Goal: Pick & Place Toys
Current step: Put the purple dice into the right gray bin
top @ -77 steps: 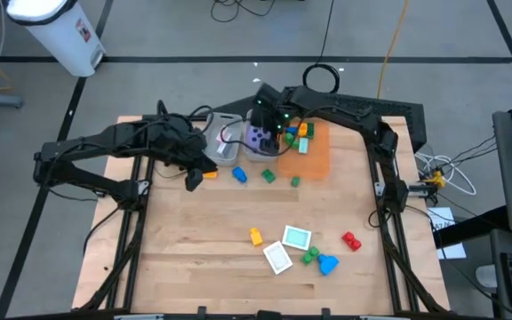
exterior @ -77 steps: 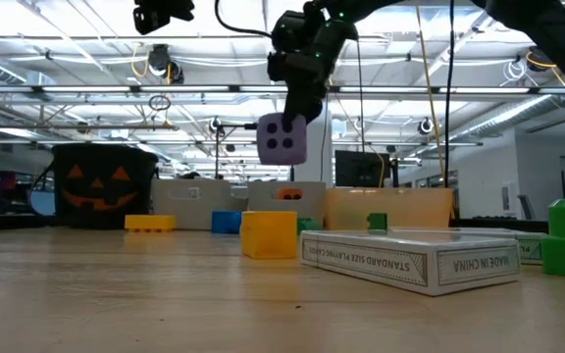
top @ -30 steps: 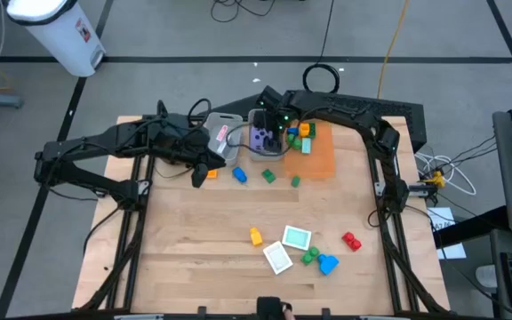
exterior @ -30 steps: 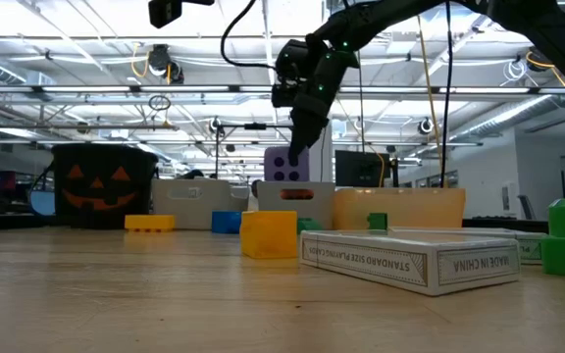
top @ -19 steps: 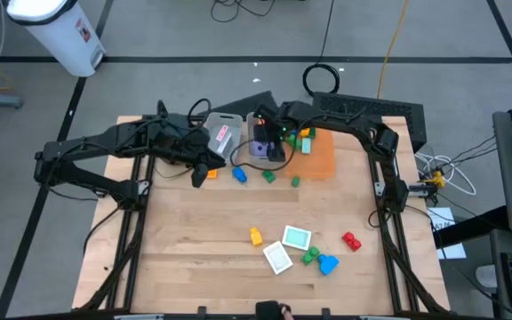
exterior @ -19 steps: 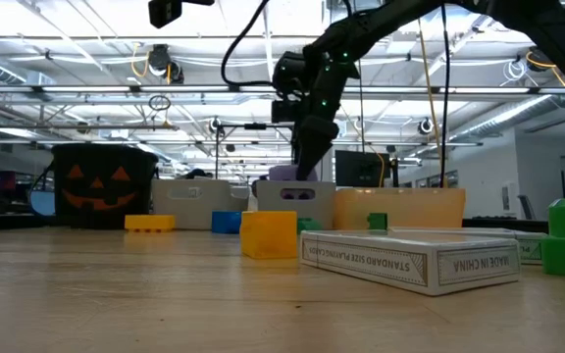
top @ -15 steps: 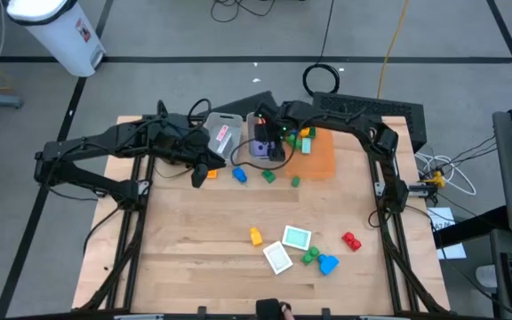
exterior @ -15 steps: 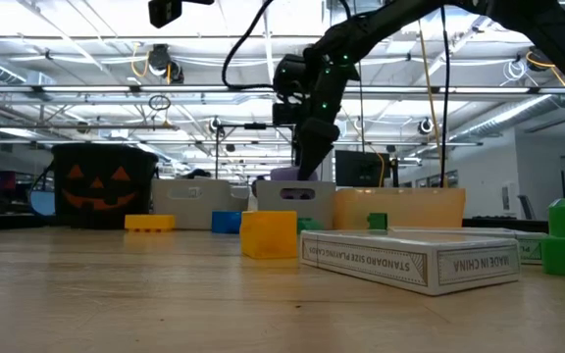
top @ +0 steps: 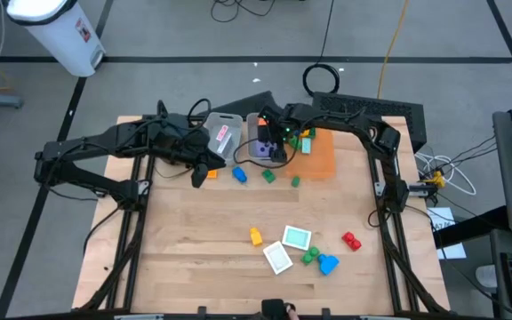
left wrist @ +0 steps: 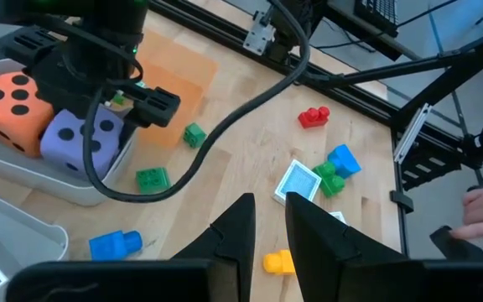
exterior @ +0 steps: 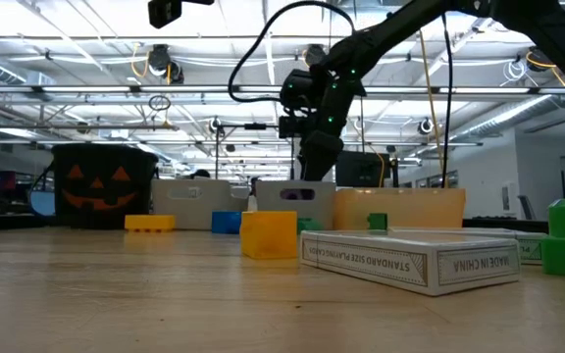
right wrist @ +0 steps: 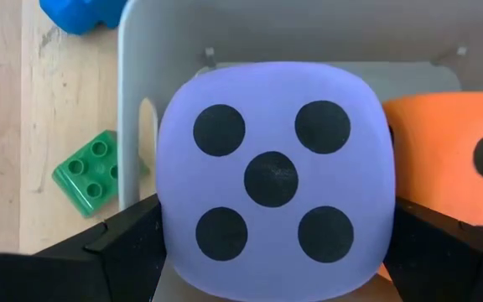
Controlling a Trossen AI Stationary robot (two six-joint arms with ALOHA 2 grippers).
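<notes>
From above, my right claw (top: 272,147) sits over the grey plastic bin (top: 258,156); loose plastic blocks (top: 318,258) litter the wooden desk (top: 194,258). Left wrist: left claw (left wrist: 265,226) slightly open, empty. Right wrist: fingers spread around the purple foam die (right wrist: 273,178), beside the orange foam die (right wrist: 455,168) in the bin. I judge most left

From above, my right end effector (top: 272,142) covers part of the purple die (top: 261,148). In my right wrist view the orange die (right wrist: 451,180) is cut off at the edge. The white card's (top: 278,258) print is too small to read.
</notes>
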